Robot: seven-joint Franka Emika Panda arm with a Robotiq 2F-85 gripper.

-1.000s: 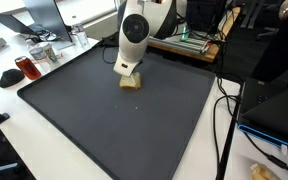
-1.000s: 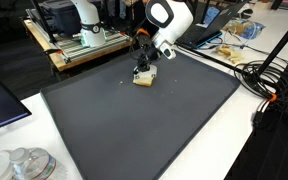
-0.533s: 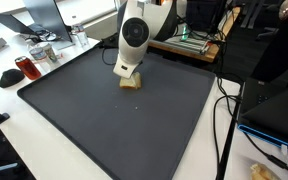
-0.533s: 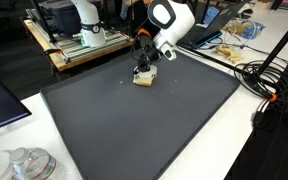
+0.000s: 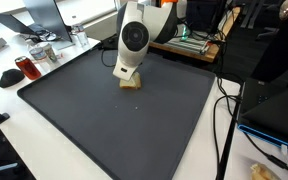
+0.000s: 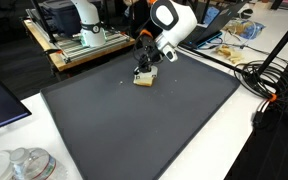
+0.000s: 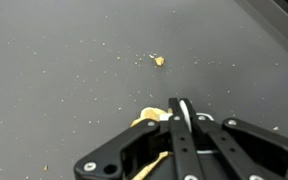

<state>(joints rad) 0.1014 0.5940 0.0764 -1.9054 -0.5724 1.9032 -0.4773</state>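
A pale yellow piece of bread (image 5: 132, 84) (image 6: 143, 80) lies on the dark grey mat (image 5: 114, 125) (image 6: 134, 130), toward its far side. My gripper (image 5: 127, 72) (image 6: 142, 70) points down right over it, the tips at or just above its top; I cannot tell if they touch. In the wrist view the two black fingers of the gripper (image 7: 180, 105) are closed on a thin white thing, and the bread (image 7: 144, 122) shows beneath and to the left of them. A small crumb (image 7: 158, 61) and fine specks lie on the mat beyond.
A reddish cup (image 5: 27, 68) and a black object (image 5: 11, 76) stand on the white table beside the mat. Cables (image 5: 224, 110) run along the mat's other edge. A wooden rack (image 6: 84, 45) stands behind, glass jars (image 6: 24, 165) in front.
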